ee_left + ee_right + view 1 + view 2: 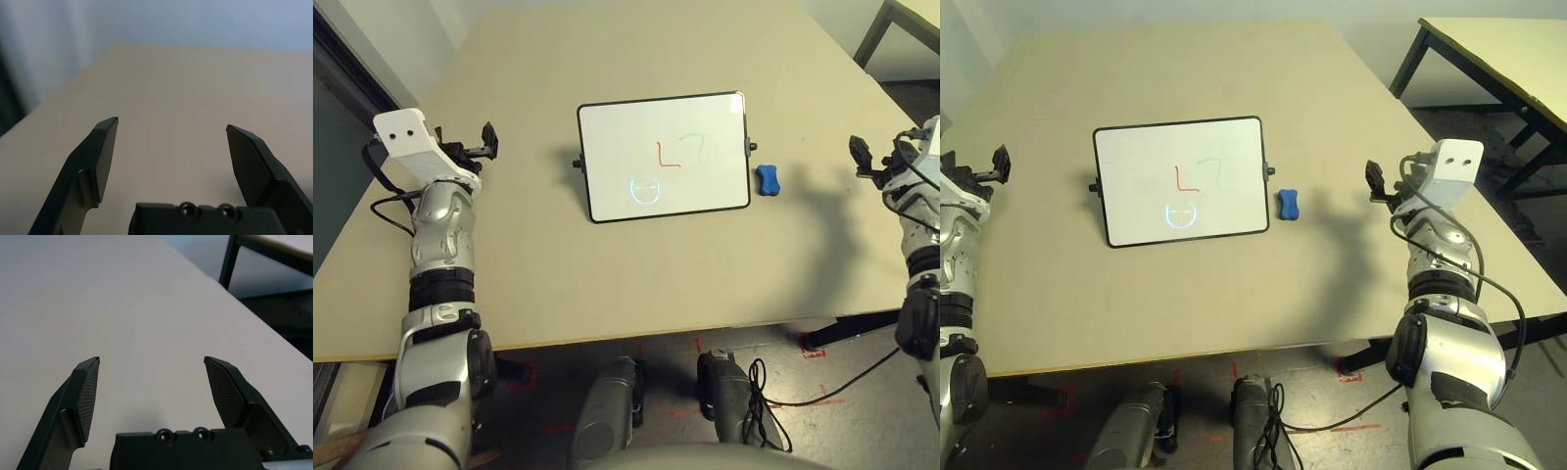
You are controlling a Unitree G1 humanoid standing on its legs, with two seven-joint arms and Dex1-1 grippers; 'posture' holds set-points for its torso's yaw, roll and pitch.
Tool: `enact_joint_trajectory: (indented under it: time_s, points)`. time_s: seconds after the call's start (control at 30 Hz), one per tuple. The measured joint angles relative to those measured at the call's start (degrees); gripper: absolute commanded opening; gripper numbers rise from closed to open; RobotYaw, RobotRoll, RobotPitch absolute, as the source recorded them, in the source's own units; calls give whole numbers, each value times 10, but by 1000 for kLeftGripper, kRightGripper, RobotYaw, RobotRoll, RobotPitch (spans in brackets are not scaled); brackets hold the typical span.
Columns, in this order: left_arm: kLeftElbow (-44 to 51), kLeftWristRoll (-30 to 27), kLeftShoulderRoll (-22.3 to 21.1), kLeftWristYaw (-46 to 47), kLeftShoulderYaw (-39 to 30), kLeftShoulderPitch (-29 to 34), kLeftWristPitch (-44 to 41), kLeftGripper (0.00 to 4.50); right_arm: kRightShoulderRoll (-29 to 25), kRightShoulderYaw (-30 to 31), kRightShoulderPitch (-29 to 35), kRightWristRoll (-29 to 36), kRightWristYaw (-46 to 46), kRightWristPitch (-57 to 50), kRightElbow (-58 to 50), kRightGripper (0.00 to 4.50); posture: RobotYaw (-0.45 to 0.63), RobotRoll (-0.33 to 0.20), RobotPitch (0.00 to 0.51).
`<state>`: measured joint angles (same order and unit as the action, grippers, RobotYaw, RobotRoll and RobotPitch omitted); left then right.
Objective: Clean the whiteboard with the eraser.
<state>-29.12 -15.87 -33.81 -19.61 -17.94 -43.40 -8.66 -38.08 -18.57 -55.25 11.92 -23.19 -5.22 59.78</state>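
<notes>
The whiteboard (664,155) lies in the middle of the table, with a red mark, a faint green mark and a blue round drawing on it. The small blue eraser (767,179) rests on the table just beyond the board's right knob. My left gripper (485,140) hovers open well to the left of the board, nothing between its fingers (100,152). My right gripper (1375,182) hangs open to the right of the eraser, apart from it, fingers (84,391) spread over bare tabletop.
The beige table (607,284) has its front edge near me and its right edge close to my right arm. A second table (1498,49) stands off to the right. Cables lie on the floor (783,392) below.
</notes>
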Motion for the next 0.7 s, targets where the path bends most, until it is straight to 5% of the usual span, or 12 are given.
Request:
enact_joint_trajectory:
  time_s: [0.27, 0.7]
  points:
    - [61, -23, -19, -130, 61, -36, -108, 4500, 50, 45, 13, -5, 37, -235, -185, 4437, 17, 0, 151]
    - [90, -27, 42, -214, 126, -62, -140, 4500, 114, 116, 32, -31, 61, -377, -301, 4437, 12, 0, 158]
